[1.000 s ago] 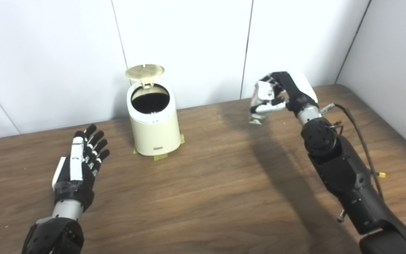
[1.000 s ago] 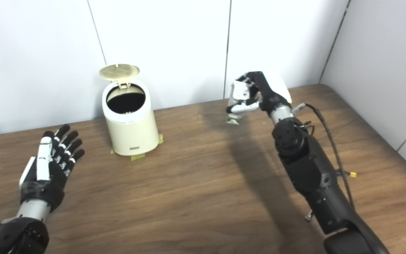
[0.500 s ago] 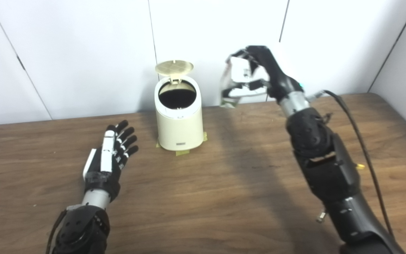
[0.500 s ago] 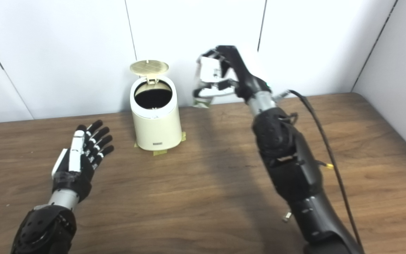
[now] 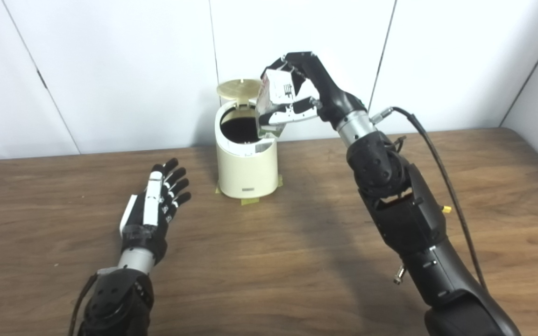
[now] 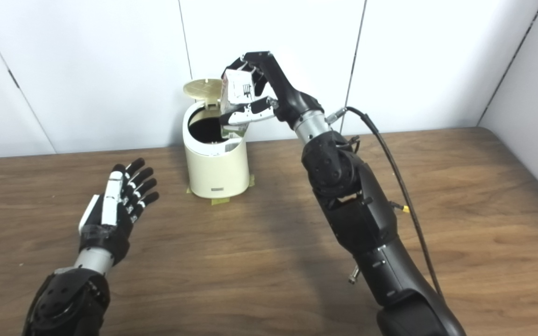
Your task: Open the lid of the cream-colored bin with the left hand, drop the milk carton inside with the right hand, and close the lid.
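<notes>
In the left eye view the right hand (image 5: 297, 95) is clamped around the one milk carton (image 5: 273, 100), which hangs tilted over the right rim of the single cream-colored bin (image 5: 246, 161); its lid (image 5: 234, 87) stands open at the far side; released here, the carton could catch the rim and fall outside. In the right eye view the left hand (image 6: 117, 200) is spread and empty above the surface (image 6: 460, 196), left of the bin; two hands in all.
</notes>
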